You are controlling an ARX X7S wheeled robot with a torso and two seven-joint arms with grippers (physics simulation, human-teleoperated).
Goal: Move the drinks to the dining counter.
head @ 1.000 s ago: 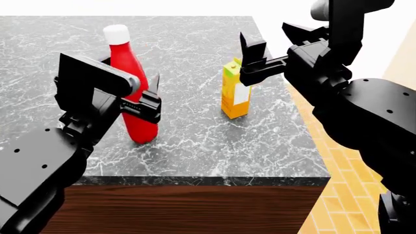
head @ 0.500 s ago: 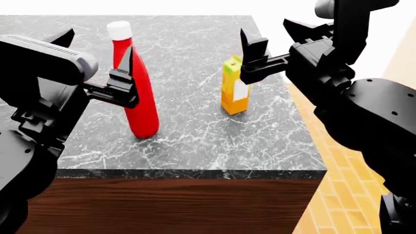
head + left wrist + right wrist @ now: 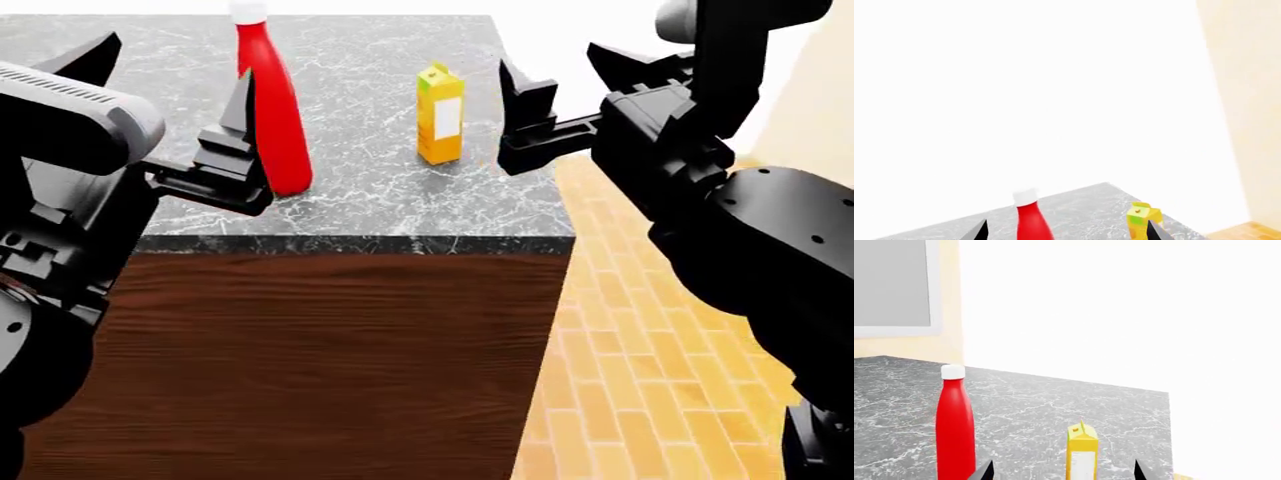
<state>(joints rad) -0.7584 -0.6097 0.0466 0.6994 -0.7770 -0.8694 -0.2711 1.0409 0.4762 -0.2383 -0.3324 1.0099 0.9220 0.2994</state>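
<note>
While both my pincers hang spread and empty | red bottle [image 3: 272,110] and carton [image 3: 439,99] upright on surface [image 3: 360,200], near edge | retreat straight, avoid clipping them.

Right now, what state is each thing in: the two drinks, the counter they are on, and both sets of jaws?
Red bottle: upright on the counter, white cap on, not held.
Yellow carton: upright, top closed, not held.
Counter: holds both drinks near its front edge.
Left gripper: jaws open, empty.
Right gripper: jaws open, empty.
</note>
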